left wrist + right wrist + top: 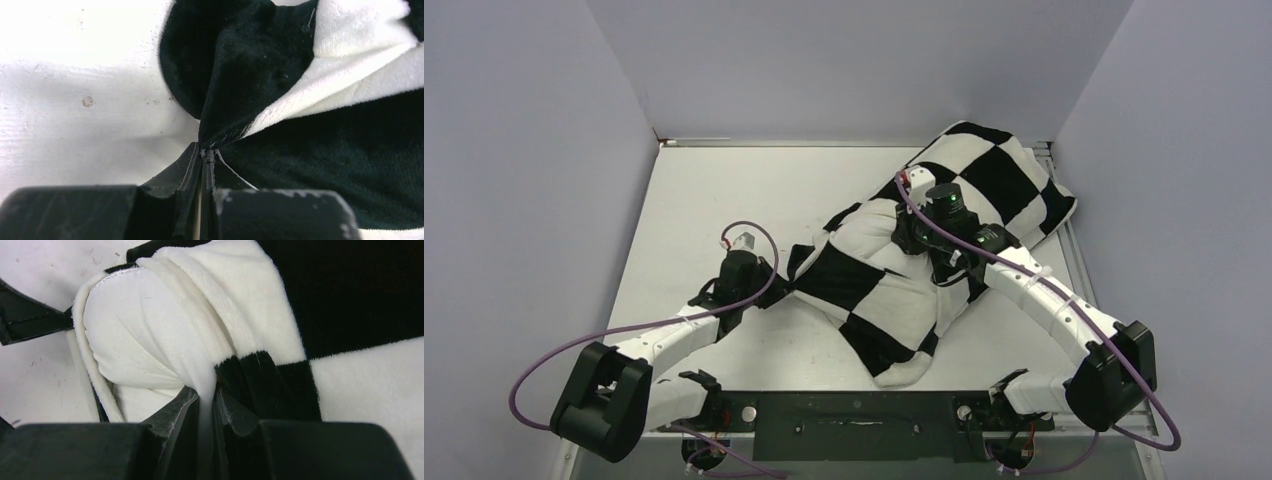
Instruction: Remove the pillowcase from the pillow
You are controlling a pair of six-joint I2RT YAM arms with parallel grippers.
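Two pinches going on at once. The left gripper (205,152) has its fingers closed tight on a fold of black plush at the edge of the pillowcase (874,290), low by the table (724,190). The right gripper (207,390) has its fingers clamped on a tuck of the smooth white pillow (135,330), where a stitched corner pokes out of the pillowcase's mouth. The whole bundle lies diagonally across the table, from the far right corner down toward the near middle, and most of the pillow looks to be inside the pillowcase.

Looks like the peel-off step. To do it well, the arms probably want to pull apart slowly, left dragging the pillowcase edge away while right anchors the stuffing, since plush over a fat cushion will likely bunch and bind. Right's pinch sits just beside a black square, so it might be catching pillowcase too, which would fight the pull.

Hard to tell how much pillow is out, because the right arm covers the opening from above. A dark shape at the left edge of the right wrist view is cut off, so no idea what that is.
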